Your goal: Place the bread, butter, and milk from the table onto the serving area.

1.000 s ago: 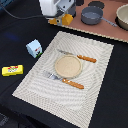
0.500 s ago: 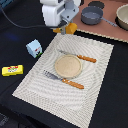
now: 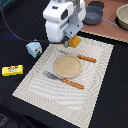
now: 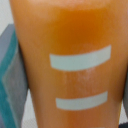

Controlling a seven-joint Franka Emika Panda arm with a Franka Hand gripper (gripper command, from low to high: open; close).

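My gripper (image 3: 71, 40) is shut on the bread (image 3: 75, 42), a golden-orange loaf, and holds it over the far part of the beige striped placemat (image 3: 95, 80), just beyond the round tan plate (image 3: 67, 65). In the wrist view the loaf (image 4: 70, 60) fills the picture, and two pale score marks show on it. The white milk carton (image 3: 33, 49) stands on the dark table off the mat, toward the exterior view's left. The yellow butter packet (image 3: 12, 70) lies flat further to the left. I cannot tell whether the loaf touches the mat.
An orange-handled fork (image 3: 65, 80) and knife (image 3: 82, 58) lie on either side of the plate. A brown board (image 3: 107, 27) at the back carries a grey pot (image 3: 92, 15) and a bowl (image 3: 122, 15). A cable runs along the table's left.
My gripper has come down and forward in the exterior view with the bread in it, from near the brown board to over the mat's far part. Milk and butter have not moved.
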